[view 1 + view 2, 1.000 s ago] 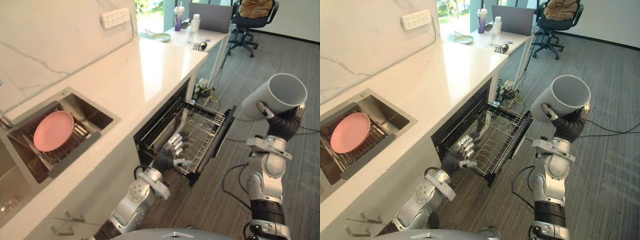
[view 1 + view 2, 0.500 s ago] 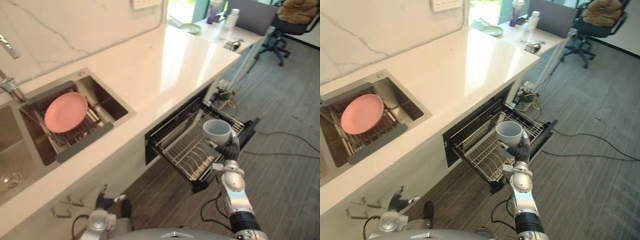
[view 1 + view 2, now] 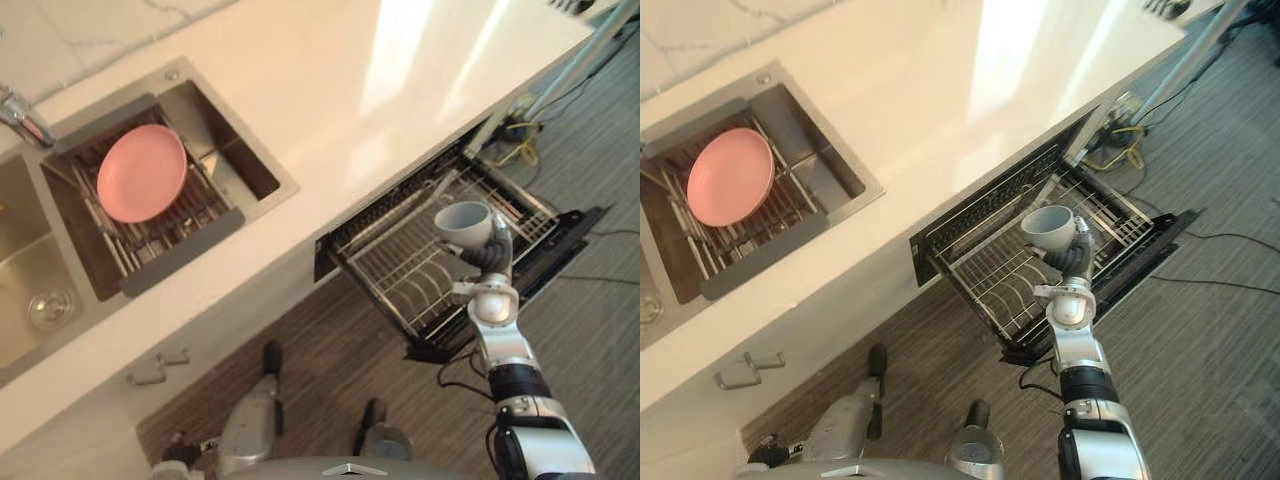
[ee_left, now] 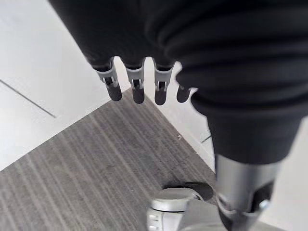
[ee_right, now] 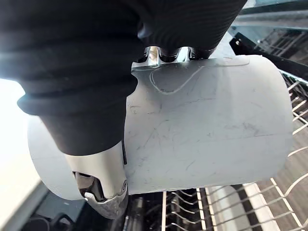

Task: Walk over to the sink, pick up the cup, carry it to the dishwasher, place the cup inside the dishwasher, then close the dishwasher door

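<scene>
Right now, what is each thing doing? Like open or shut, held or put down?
cup: held in the right hand over the rack, mouth up.
dishwasher: open.
rack: pulled out.
pink plate: resting in the sink.
left hand: open, holding nothing, hanging above the floor.

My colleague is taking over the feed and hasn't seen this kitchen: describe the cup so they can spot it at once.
Find the white countertop; below its front edge a wire dishwasher rack is pulled out. Over that rack the right hand holds the cup. It is pale grey, round and open-mouthed, unlike the flat pink plate in the sink.
</scene>
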Controlling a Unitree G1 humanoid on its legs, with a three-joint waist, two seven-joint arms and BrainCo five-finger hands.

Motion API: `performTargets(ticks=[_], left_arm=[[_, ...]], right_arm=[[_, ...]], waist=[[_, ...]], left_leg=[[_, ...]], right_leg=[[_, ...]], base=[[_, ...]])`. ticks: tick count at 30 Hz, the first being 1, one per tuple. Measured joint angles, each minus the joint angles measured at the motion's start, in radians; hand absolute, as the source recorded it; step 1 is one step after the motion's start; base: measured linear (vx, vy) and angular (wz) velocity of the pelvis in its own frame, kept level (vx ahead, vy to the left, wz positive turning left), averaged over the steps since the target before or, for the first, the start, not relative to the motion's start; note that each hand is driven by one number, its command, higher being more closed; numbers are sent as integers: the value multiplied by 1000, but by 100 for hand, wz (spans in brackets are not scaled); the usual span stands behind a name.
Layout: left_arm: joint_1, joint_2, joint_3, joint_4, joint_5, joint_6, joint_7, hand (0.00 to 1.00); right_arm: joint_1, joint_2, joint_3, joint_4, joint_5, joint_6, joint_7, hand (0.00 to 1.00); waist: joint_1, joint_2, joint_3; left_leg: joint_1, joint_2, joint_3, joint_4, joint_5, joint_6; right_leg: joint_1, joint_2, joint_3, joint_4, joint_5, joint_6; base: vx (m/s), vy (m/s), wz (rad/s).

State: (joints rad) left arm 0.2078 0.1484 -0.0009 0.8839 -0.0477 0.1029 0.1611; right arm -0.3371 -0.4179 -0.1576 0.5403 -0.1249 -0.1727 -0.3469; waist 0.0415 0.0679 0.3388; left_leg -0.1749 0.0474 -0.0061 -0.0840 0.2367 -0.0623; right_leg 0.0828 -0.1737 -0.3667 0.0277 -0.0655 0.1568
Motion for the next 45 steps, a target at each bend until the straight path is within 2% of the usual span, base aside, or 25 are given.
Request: performTargets(ticks=[2,6,10,16,18,22,26,27,29,35,37,42,44,45], left_arm=[[11,-16,0,0,-20,-9,-3,0],[16,-29,0,-2,-30,-11,-16,0],[16,-30,-1,-2,-61,-11,-21,0],[16,-26,-6,1,-77,-7,-20,0],[13,-25,-28,3,-77,-6,-20,0],[7,-28,-59,16,-77,-5,-19,0],[7,-33,-86,43,-75,-4,-13,0],[6,-33,-90,43,-66,-5,-13,0],[7,-33,-91,48,-41,-6,6,0],[7,-34,-120,54,-16,4,53,0],[7,-48,-119,59,-6,-18,81,0],[7,-61,-118,42,-7,-46,133,0],[7,-61,-114,28,-7,-49,142,0],[7,-61,-113,26,-7,-52,142,0]], right_arm=[[-9,-19,-11,10,1,-1,-2,100],[-22,-37,-11,29,2,-2,0,100],[-49,-66,-7,90,65,2,47,100],[-119,-77,53,212,115,25,131,100],[-163,-86,80,267,131,31,159,100],[-227,-95,110,365,170,47,156,100],[-292,-113,118,384,214,66,154,100],[-310,-114,117,385,224,73,154,0],[-346,-120,119,403,237,99,156,0],[-413,-136,146,424,255,184,146,0],[-436,-138,146,424,259,201,140,0],[-449,-133,140,423,319,187,101,0],[-425,-102,84,400,338,133,42,0],[-411,-91,65,370,341,121,28,0]], waist=[[5,21,30],[11,47,78],[16,72,103],[35,81,123],[44,92,129],[61,121,143],[68,128,146],[68,135,149],[70,144,149],[96,144,148],[92,144,148],[90,144,149],[82,143,149],[79,143,149]], left_leg=[[-22,-1,-18,2,9,2],[-53,-3,-43,-3,23,4],[-114,-4,-68,-2,35,-2],[-141,-19,-84,3,42,3],[-159,-21,-95,3,47,-2],[-173,-32,-128,3,57,-3],[-189,-35,-139,3,61,-5],[-192,-36,-145,3,64,-8],[-191,-42,-155,3,65,-14],[-193,-44,-162,3,64,-16],[-191,-51,-162,3,67,-13],[-180,-66,-161,4,67,-12],[-147,-77,-160,3,67,-13],[-141,-77,-160,3,66,-14]], right_leg=[[-16,1,-11,11,-2,0],[-48,1,-29,39,-12,2],[-105,-2,-46,71,-18,2],[-138,-18,-59,107,-40,3],[-155,-20,-64,119,-44,4],[-163,-30,-89,152,-68,7],[-189,-36,-90,191,-88,12],[-193,-39,-94,200,-95,12],[-198,-48,-105,226,-112,12],[-209,-58,-112,265,-140,10],[-210,-68,-114,276,-148,13],[-193,-82,-118,278,-151,18],[-152,-87,-114,266,-151,18],[-146,-86,-113,261,-151,18]], base=[[-65,4,23],[-80,6,18],[-57,1,17],[-3,0,12],[3,-16,17],[13,-27,23],[10,-39,11],[-13,-42,14],[-17,-42,16],[-9,-59,6],[-1,-41,6],[11,-32,6],[2,-27,9],[-39,-17,4]])
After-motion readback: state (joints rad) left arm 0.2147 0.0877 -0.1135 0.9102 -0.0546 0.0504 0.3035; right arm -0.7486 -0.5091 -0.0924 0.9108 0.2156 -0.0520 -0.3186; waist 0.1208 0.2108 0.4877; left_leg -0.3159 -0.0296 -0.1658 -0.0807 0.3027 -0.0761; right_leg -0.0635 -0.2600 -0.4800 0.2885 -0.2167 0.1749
